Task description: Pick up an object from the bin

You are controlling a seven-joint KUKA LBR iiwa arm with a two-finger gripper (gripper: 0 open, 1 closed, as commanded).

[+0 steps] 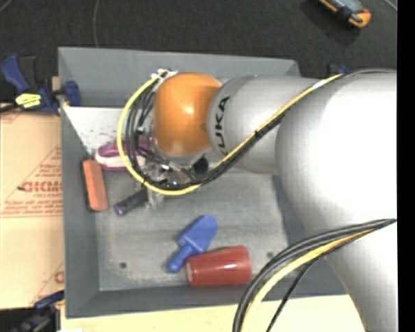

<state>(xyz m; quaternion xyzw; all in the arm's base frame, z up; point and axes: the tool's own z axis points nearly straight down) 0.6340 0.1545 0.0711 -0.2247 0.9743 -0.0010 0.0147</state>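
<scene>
My gripper [155, 191] hangs below the arm's wrist in the left middle of the bin, mostly hidden by the wrist. Right at its lower left, a small dark stick-like piece [129, 203] lies on the bin floor, its near end at the gripper's tip; whether they touch I cannot tell. A pink and white thing [111, 154] lies just left of the gripper, partly covered by the cables. An orange bar [95, 184] lies along the left wall.
A blue scoop-shaped toy [193, 242] and a red cylinder [219, 266] lie near the front wall, apart from the gripper. The arm covers the bin's right and rear parts.
</scene>
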